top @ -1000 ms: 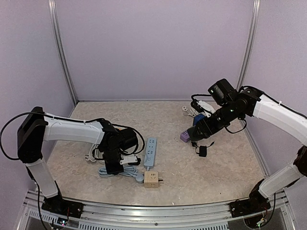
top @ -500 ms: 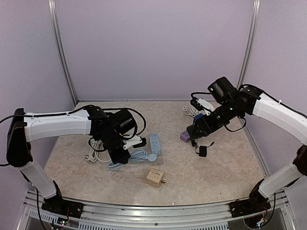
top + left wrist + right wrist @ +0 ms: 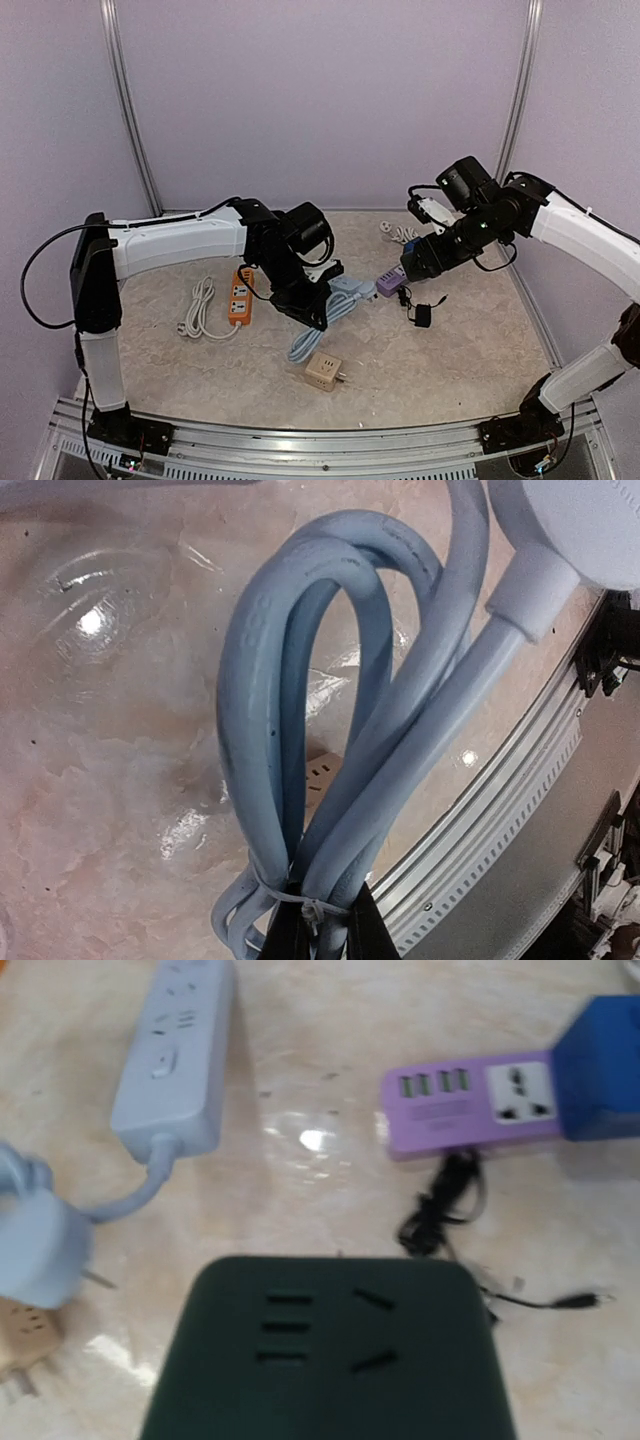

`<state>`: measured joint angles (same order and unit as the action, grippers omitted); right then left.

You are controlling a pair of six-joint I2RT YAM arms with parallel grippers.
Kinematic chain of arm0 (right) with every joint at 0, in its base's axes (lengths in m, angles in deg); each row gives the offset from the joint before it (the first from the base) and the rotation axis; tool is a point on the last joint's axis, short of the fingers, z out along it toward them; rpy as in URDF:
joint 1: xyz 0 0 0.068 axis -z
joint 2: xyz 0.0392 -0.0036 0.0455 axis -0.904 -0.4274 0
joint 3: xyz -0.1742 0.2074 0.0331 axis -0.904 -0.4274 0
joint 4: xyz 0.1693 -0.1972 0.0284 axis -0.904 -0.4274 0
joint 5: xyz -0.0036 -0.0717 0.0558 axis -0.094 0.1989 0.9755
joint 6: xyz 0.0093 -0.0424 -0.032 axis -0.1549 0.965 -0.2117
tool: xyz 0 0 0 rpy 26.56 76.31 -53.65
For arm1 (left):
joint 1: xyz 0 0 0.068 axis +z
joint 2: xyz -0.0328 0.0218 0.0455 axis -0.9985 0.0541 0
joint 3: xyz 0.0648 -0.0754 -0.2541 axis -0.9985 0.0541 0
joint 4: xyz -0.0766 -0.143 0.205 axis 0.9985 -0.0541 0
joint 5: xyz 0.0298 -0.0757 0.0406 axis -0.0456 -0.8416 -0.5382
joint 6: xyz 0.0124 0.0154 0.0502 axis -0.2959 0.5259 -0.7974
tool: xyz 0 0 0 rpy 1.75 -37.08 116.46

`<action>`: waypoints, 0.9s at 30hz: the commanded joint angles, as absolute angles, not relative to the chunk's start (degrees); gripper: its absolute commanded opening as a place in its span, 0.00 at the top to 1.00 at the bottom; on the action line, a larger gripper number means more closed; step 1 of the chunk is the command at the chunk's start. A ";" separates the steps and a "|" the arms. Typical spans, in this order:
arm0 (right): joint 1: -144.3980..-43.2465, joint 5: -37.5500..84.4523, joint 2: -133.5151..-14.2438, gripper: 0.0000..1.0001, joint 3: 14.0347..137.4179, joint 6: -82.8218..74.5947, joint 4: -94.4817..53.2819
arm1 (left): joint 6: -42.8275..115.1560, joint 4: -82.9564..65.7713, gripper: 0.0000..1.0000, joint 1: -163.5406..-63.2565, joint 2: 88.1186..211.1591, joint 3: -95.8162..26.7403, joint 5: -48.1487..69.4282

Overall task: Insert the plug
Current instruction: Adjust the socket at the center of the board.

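Noted a shift since half a second ago: left gripper (image 3: 312,303) now at mid-table, with the pale blue power strip (image 3: 346,284) brought across to just beside a purple power strip (image 3: 390,283). Uncovered by that move: an orange power strip (image 3: 238,297) beside a white cable (image 3: 199,306) on the table (image 3: 470,370). Logged the right gripper (image 3: 412,268) and the beige cube adapter (image 3: 322,372) almost where they were.

Found left gripper closed tight on the pale blue strip's bundled cord (image 3: 250,730), just under a zip tie (image 3: 300,907); saw black fingertips (image 3: 283,942) pinching the loops. Found right gripper clamped on a dark socket block (image 3: 330,1350), carried close under its camera, jaws hidden behind it.

Tried reading lettering on the strips: too blurred in every view. Made out three parallel slots and two slanted ones on the dark block. Made out a row of greenish ports and one white universal socket on the purple strip, with a blue adapter (image 3: 600,1060) at its right end and a thin black cable (image 3: 440,1210) coiled just below.

Located the plug (image 3: 580,530): round, pale blue-white, on a thick stiff cord, close to the left wrist camera beside the bundle. Seen from the right wrist, left of the dark block, metal prongs pointing toward it, just above the beige cube, seated in no socket
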<state>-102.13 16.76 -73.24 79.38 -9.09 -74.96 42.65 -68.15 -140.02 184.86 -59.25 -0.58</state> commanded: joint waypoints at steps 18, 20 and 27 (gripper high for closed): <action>-101.35 9.66 -66.75 1.00 83.05 -13.56 -78.45 | 89.67 -37.81 1.00 -141.79 197.15 -66.22 -19.97; -101.35 9.57 -66.51 1.00 83.31 -13.83 -78.34 | 92.75 -34.94 1.00 -141.87 197.81 -64.28 -19.02; -101.32 10.18 -66.89 1.00 83.50 -14.24 -77.81 | 100.45 -26.43 1.00 -142.40 203.92 -62.92 -17.07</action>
